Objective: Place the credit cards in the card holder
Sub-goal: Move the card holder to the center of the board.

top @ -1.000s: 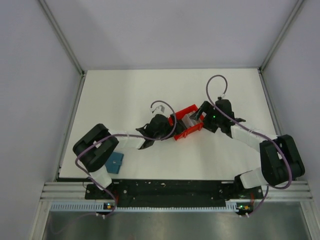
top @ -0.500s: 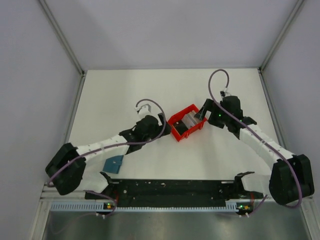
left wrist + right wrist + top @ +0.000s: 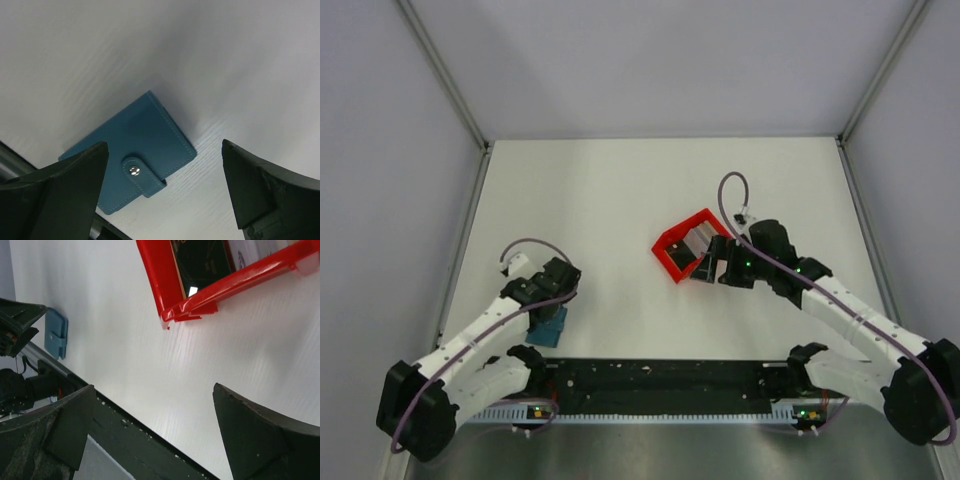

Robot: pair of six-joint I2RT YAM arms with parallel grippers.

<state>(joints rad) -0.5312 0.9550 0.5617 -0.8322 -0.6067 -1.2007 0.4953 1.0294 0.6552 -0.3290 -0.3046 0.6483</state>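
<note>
**Top external view: both grippers released, cards in the tray, holder closed at lower left**

Top external view places the left gripper [image 3: 552, 298] at the lower left of the frame, directly above the card holder [image 3: 552, 327]. The holder lies flat on the white table [image 3: 620, 190], close to the dark rail along the bottom. In the left wrist view the jaws stand wide apart and empty, one finger at each lower corner of the frame. The teal holder sits between them, below and not touched. Its strap lies across the front face with the pale snap [image 3: 133, 171] showing, so it appears to be fastened.

The right gripper [image 3: 712, 262] hangs just beside the lower edge of the red tray [image 3: 660, 246], at centre right of the frame. It is likewise spread open and holds nothing. The credit cards [image 3: 698, 239] lie inside the tray as grey and whitish sheets. The right wrist view shows a dark surface within the red walls, at the top of the frame. Whether that is a black card cannot be told.

Judged risks:
- **Holder closed.** No card can enter until the strap is undone. Pulling on it with one gripper may drag the light holder along instead.
- **Holder near the edge.** A sideways push could slide it against or over the rail.
- **Flat cards.** Thin cards lying on the tray floor give the fingers little to catch. A finger pressing on the wall may shift or tip the tray, or two cards may lift together.
</note>
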